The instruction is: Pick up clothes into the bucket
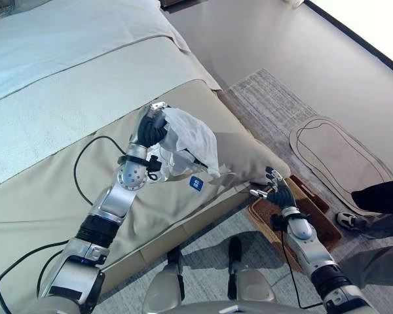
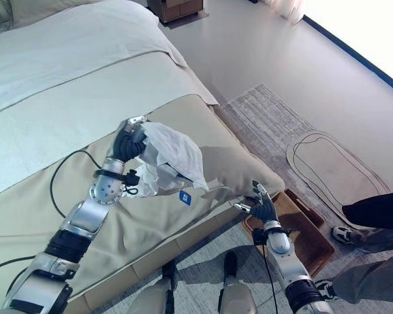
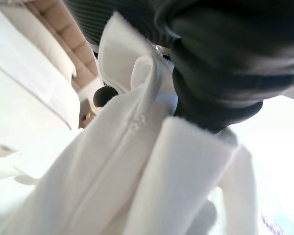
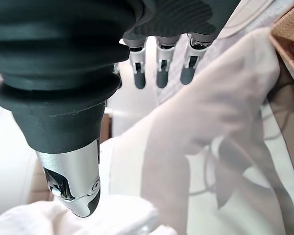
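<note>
White garment (image 1: 187, 140) hangs clenched in the left hand (image 1: 150, 129) mid-frame; next, lay it down on the bed beside the slack-fingered right hand (image 1: 280, 193).

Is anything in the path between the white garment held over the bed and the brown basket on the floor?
Nothing visible blocks it. The left robot hand holds the white garment above the bed; the brown basket sits on the floor past the bed's corner. The open right robot hand hovers near the basket's edge.
</note>
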You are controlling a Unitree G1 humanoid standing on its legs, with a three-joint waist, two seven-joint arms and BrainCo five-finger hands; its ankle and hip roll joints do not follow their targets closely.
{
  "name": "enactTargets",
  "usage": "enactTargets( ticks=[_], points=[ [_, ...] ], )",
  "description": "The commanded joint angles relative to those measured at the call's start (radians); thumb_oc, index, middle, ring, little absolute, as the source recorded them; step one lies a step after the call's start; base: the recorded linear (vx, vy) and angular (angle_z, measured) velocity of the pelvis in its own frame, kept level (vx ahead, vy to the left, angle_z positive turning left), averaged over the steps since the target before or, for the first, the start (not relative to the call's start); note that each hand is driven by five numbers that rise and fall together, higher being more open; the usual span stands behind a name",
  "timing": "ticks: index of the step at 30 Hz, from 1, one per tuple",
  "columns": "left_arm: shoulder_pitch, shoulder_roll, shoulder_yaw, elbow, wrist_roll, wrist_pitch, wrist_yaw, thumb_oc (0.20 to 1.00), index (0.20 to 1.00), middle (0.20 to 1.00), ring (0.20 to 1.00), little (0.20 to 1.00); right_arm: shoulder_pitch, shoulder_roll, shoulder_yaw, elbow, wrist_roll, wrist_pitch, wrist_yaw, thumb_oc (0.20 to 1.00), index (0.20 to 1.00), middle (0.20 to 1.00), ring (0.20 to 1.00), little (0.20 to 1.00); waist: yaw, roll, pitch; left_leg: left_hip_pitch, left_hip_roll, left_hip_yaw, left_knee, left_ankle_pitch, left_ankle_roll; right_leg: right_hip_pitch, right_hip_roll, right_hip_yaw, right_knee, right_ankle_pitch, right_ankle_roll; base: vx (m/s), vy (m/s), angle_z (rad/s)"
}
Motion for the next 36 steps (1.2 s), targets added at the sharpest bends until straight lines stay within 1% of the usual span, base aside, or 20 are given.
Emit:
enactTargets(
  ticks=[1, 6, 9, 10, 11, 13, 14, 16, 17, 19, 21, 22, 24, 25, 26, 27, 28, 29, 34, 36],
  points=[
    [-0.099, 0.027, 0.086, -0.042, 0.023, -0.061, 0.094, 0.2, 0.2, 0.2, 0.2, 0.2, 0.004, 0.006, 0.003, -0.052, -0.01, -0.038, 0.008, 1.0, 1.0, 1.0, 1.0, 1.0, -0.004, -0.035, -0.066, -0.005, 0.012, 0.019, 0.082, -0.073, -0.005, 0.011, -0.038, -0.015, 0.049, -0.033, 0.039, 0.0, 0.0, 0.0],
    [-0.109, 0.042, 0.078, -0.028, 0.056, -0.049, 0.104, 0.2, 0.2, 0.2, 0.2, 0.2, -0.006, 0.005, 0.013, -0.054, -0.011, -0.04, 0.011, 1.0, 1.0, 1.0, 1.0, 1.0, -0.003, -0.034, -0.067, -0.008, 0.012, 0.015, 0.086, -0.077, -0.006, 0.01, -0.039, -0.016, 0.051, -0.035, 0.04, 0.0, 0.0, 0.0],
    [-0.127, 0.046, 0.035, 0.128, 0.124, -0.013, 0.14, 0.2, 0.2, 0.2, 0.2, 0.2, -0.026, 0.001, 0.029, -0.063, -0.015, -0.039, 0.004, 1.0, 1.0, 1.0, 1.0, 1.0, -0.009, -0.036, -0.055, -0.023, 0.013, 0.017, 0.091, -0.076, -0.005, -0.01, -0.037, -0.01, 0.057, -0.033, 0.041, -0.02, 0.002, -0.01],
    [-0.128, 0.046, 0.034, 0.13, 0.124, -0.014, 0.141, 0.2, 0.2, 0.2, 0.2, 0.2, -0.026, 0.001, 0.028, -0.063, -0.015, -0.039, 0.004, 1.0, 1.0, 1.0, 1.0, 1.0, -0.009, -0.036, -0.055, -0.023, 0.013, 0.017, 0.092, -0.076, -0.005, -0.011, -0.037, -0.01, 0.057, -0.033, 0.041, -0.07, 0.016, -0.02],
    [-0.136, 0.053, 0.01, 0.217, 0.135, -0.005, 0.15, 0.2, 0.2, 0.2, 0.2, 0.2, -0.04, -0.005, 0.036, -0.076, -0.015, -0.04, -0.004, 1.0, 1.0, 1.0, 1.0, 1.0, -0.017, -0.038, -0.041, -0.039, 0.013, 0.021, 0.1, -0.075, -0.003, -0.031, -0.037, -0.002, 0.064, -0.03, 0.041, -0.08, 0.022, -0.03],
    [-0.136, 0.052, -0.009, 0.292, 0.135, -0.005, 0.154, 0.2, 0.2, 0.2, 0.2, 0.2, -0.05, -0.008, 0.04, -0.088, -0.023, -0.043, -0.014, 1.0, 1.0, 1.0, 1.0, 1.0, -0.023, -0.04, -0.025, -0.061, 0.014, 0.026, 0.114, -0.075, 0.001, -0.058, -0.038, 0.009, 0.075, -0.027, 0.041, -0.11, 0.043, -0.11],
    [-0.125, 0.045, -0.016, 0.332, 0.126, -0.006, 0.16, 0.2, 0.2, 0.2, 0.2, 0.2, -0.054, -0.013, 0.039, -0.096, -0.03, -0.045, -0.025, 1.0, 1.0, 1.0, 1.0, 1.0, -0.028, -0.043, -0.007, -0.078, 0.013, 0.032, 0.125, -0.076, 0.006, -0.078, -0.04, 0.016, 0.085, -0.024, 0.042, -0.08, 0.042, -0.11],
    [-0.124, 0.042, -0.023, 0.356, 0.129, -0.006, 0.167, 0.2, 0.2, 0.2, 0.2, 0.2, -0.055, -0.014, 0.037, -0.099, -0.031, -0.047, -0.03, 1.0, 1.0, 1.0, 1.0, 1.0, -0.03, -0.045, 0.003, -0.09, 0.012, 0.036, 0.132, -0.077, 0.008, -0.092, -0.041, 0.021, 0.093, -0.023, 0.043, -0.08, 0.042, -0.09],
    [-0.125, 0.04, -0.033, 0.39, 0.132, -0.005, 0.177, 0.2, 0.2, 0.2, 0.2, 0.2, -0.058, -0.019, 0.029, -0.105, -0.03, -0.051, -0.042, 1.0, 1.0, 1.0, 1.0, 1.0, -0.038, -0.051, 0.031, -0.114, 0.013, 0.043, 0.143, -0.076, 0.012, -0.121, -0.043, 0.032, 0.105, -0.018, 0.045, -0.09, 0.043, -0.14],
    [-0.127, 0.04, -0.034, 0.392, 0.131, -0.006, 0.177, 0.2, 0.2, 0.2, 0.2, 0.2, -0.058, -0.019, 0.028, -0.105, -0.03, -0.051, -0.043, 1.0, 1.0, 1.0, 1.0, 1.0, -0.036, -0.051, 0.029, -0.118, 0.013, 0.045, 0.146, -0.077, 0.012, -0.126, -0.043, 0.034, 0.108, -0.018, 0.045, -0.07, 0.033, -0.19],
    [-0.146, 0.05, -0.054, 0.453, 0.146, 0.003, 0.195, 0.2, 0.2, 0.2, 0.2, 0.2, -0.061, -0.027, 0.013, -0.115, -0.024, -0.06, -0.061, 1.0, 1.0, 1.0, 1.0, 1.0, -0.052, -0.065, 0.068, -0.17, 0.012, 0.058, 0.161, -0.071, 0.015, -0.183, -0.046, 0.051, 0.118, -0.003, 0.049, -0.09, 0.062, -0.18],
    [-0.147, 0.05, -0.054, 0.454, 0.146, 0.002, 0.196, 0.2, 0.2, 0.2, 0.2, 0.2, -0.061, -0.027, 0.013, -0.116, -0.024, -0.06, -0.061, 1.0, 1.0, 1.0, 1.0, 1.0, -0.051, -0.065, 0.067, -0.172, 0.012, 0.059, 0.162, -0.072, 0.015, -0.185, -0.046, 0.052, 0.118, -0.003, 0.049, -0.04, 0.04, -0.15],
    [-0.165, 0.061, -0.06, 0.482, 0.156, 0.014, 0.21, 0.2, 0.2, 0.2, 0.2, 0.2, -0.061, -0.032, 0.007, -0.119, -0.026, -0.065, -0.072, 1.0, 1.0, 1.0, 1.0, 1.0, -0.06, -0.071, 0.085, -0.203, 0.013, 0.064, 0.173, -0.069, 0.016, -0.215, -0.049, 0.054, 0.123, 0.004, 0.051, -0.05, 0.052, -0.15],
    [-0.178, 0.072, -0.059, 0.49, 0.162, 0.025, 0.217, 0.225, 0.225, 0.225, 0.225, 0.225, -0.06, -0.036, 0.002, -0.122, -0.032, -0.066, -0.083, 1.0, 1.0, 1.0, 1.0, 1.0, -0.064, -0.076, 0.1, -0.228, 0.011, 0.07, 0.184, -0.07, 0.017, -0.239, -0.051, 0.059, 0.129, 0.007, 0.052, -0.05, 0.056, -0.09],
    [-0.179, 0.072, -0.059, 0.491, 0.162, 0.025, 0.217, 0.225, 0.225, 0.225, 0.225, 0.225, -0.061, -0.036, 0.002, -0.122, -0.033, -0.066, -0.084, 1.0, 1.0, 1.0, 1.0, 1.0, -0.064, -0.076, 0.1, -0.23, 0.011, 0.07, 0.185, -0.07, 0.017, -0.241, -0.051, 0.06, 0.13, 0.007, 0.052, -0.03, 0.053, -0.1],
    [-0.188, 0.072, -0.062, 0.512, 0.168, 0.029, 0.223, 0.586, 0.586, 0.586, 0.586, 0.586, -0.061, -0.034, 0.003, -0.119, -0.036, -0.067, -0.088, 1.0, 1.0, 1.0, 1.0, 1.0, -0.065, -0.078, 0.105, -0.24, 0.01, 0.071, 0.193, -0.071, 0.018, -0.249, -0.052, 0.061, 0.135, 0.008, 0.052, 0.0, 0.017, -0.06],
    [-0.188, 0.072, -0.062, 0.512, 0.168, 0.029, 0.223, 0.586, 0.586, 0.586, 0.586, 0.586, -0.061, -0.034, 0.003, -0.119, -0.036, -0.067, -0.088, 1.0, 1.0, 1.0, 1.0, 1.0, -0.065, -0.078, 0.105, -0.24, 0.01, 0.071, 0.193, -0.071, 0.018, -0.249, -0.052, 0.061, 0.135, 0.008, 0.052, -0.01, 0.032, -0.05],
    [-0.2, 0.079, -0.061, 0.524, 0.182, 0.042, 0.235, 1.0, 1.0, 1.0, 1.0, 1.0, -0.061, -0.035, 0.001, -0.121, -0.039, -0.069, -0.092, 1.0, 1.0, 1.0, 1.0, 1.0, -0.068, -0.082, 0.112, -0.253, 0.008, 0.073, 0.202, -0.075, 0.018, -0.259, -0.056, 0.061, 0.137, 0.01, 0.053, -0.01, 0.029, -0.04],
    [-0.201, 0.08, -0.051, 0.532, 0.194, 0.05, 0.257, 1.0, 1.0, 1.0, 1.0, 1.0, -0.055, -0.029, 0.006, -0.122, -0.042, -0.073, -0.095, 1.0, 1.0, 1.0, 1.0, 1.0, -0.07, -0.087, 0.115, -0.257, 0.003, 0.079, 0.204, -0.085, 0.019, -0.261, -0.063, 0.065, 0.123, 0.021, 0.059, 0.01, 0.03, -0.02],
    [-0.201, 0.086, -0.054, 0.524, 0.194, 0.044, 0.256, 1.0, 1.0, 1.0, 1.0, 1.0, -0.054, -0.027, 0.006, -0.12, -0.035, -0.077, -0.091, 1.0, 1.0, 1.0, 1.0, 1.0, -0.072, -0.088, 0.112, -0.258, 0.001, 0.08, 0.21, -0.09, 0.021, -0.259, -0.064, 0.068, 0.12, 0.021, 0.06, 0.01, 0.016, 0.0]
  ],
)
